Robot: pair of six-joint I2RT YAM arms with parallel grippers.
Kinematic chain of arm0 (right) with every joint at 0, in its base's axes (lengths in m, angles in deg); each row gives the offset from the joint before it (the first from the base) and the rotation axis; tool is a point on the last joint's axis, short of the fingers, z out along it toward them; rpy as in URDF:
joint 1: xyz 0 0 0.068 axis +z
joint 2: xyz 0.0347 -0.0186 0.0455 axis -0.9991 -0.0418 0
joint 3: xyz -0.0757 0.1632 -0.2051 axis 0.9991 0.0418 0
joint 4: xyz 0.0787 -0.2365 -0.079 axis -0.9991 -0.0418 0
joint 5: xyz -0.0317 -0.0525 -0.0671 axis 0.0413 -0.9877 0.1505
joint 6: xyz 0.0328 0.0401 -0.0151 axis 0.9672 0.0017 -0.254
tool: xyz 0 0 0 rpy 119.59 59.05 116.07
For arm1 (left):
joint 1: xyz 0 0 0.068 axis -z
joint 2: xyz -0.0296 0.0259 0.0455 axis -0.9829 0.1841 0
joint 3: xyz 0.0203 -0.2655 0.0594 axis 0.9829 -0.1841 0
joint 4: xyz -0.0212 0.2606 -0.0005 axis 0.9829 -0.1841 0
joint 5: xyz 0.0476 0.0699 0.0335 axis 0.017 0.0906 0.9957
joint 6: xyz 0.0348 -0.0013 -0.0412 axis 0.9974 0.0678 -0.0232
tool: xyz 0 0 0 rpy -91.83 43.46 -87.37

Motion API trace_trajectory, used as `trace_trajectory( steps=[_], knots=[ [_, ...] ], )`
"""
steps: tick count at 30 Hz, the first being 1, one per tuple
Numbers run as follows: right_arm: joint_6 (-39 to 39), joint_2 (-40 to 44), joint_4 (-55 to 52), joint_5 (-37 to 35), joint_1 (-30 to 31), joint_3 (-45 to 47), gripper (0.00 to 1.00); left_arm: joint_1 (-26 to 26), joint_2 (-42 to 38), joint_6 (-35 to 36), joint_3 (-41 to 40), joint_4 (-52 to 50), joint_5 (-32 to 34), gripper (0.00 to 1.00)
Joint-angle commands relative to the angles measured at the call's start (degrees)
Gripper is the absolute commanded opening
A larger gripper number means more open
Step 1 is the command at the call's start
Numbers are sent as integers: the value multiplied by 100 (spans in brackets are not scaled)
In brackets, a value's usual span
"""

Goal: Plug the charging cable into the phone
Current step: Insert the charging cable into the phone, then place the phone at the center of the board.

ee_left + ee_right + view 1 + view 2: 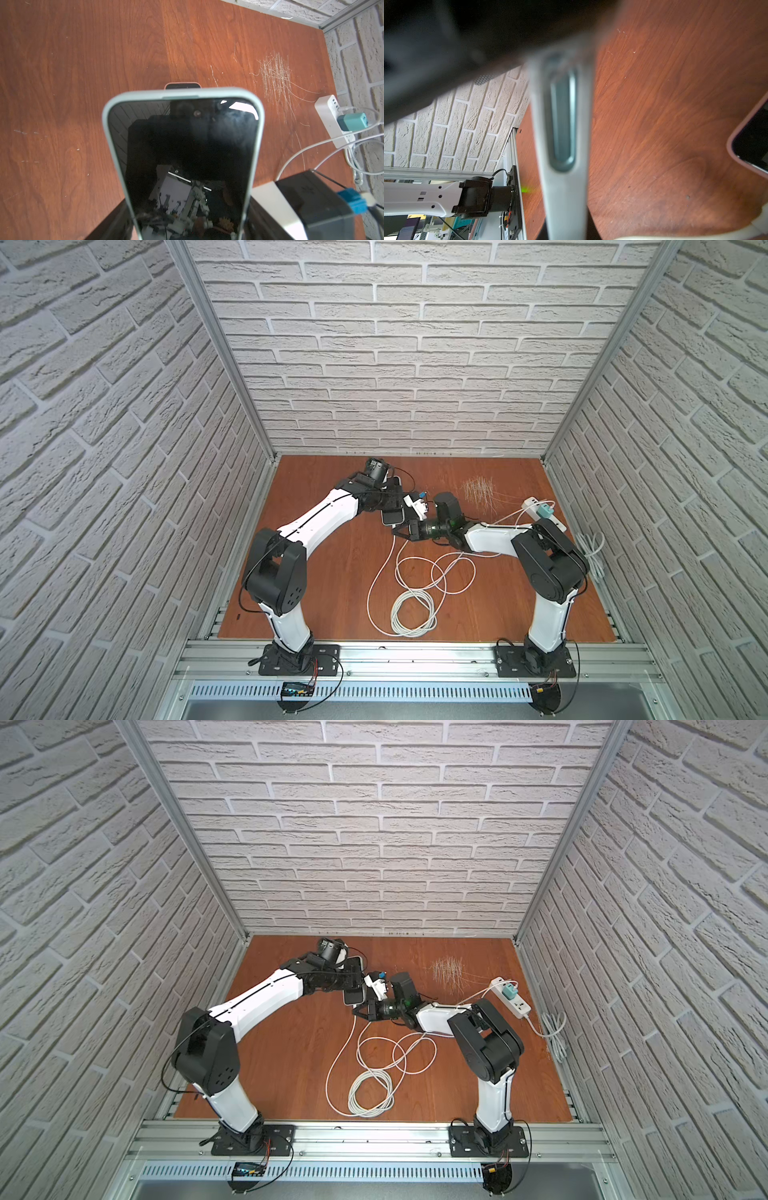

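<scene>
Wood table (332, 572), two phones (182, 145) (182, 85), maybe one cable (395, 614)

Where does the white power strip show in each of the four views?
In a top view: power strip at the table's right edge, towards the back.
In a top view: same spot.
Left wrist: against the brick wall, past the scratch patch.
Right wrist: not in it.
Shared landmark: the teal charger plugged into it.
</scene>
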Motion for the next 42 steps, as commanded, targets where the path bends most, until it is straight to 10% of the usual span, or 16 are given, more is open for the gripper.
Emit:
trace_trajectory(
  steps=[1, 13, 36, 40, 42],
  knots=[
    [3, -15, 734, -238, -165, -413, 18, 94, 295, -151, 132, -741, -170, 24],
    [-569, 438, -84, -175, -170, -155, 56, -506, 1006, -155, 1042, -1349, -94, 27],
    [-602, 1651, -299, -864, -688, 1058, 69, -643, 3267, 402, 3439, -2711, -153, 29],
    [-548, 1657, -226, -906, -735, 1095, 70, -583, 3559, 468, 3812, -2898, -205, 43],
    [-526, 1661, -193, -901, -756, 1121, 71, -567, 3667, 479, 3942, -2983, -214, 66]
  ],
)
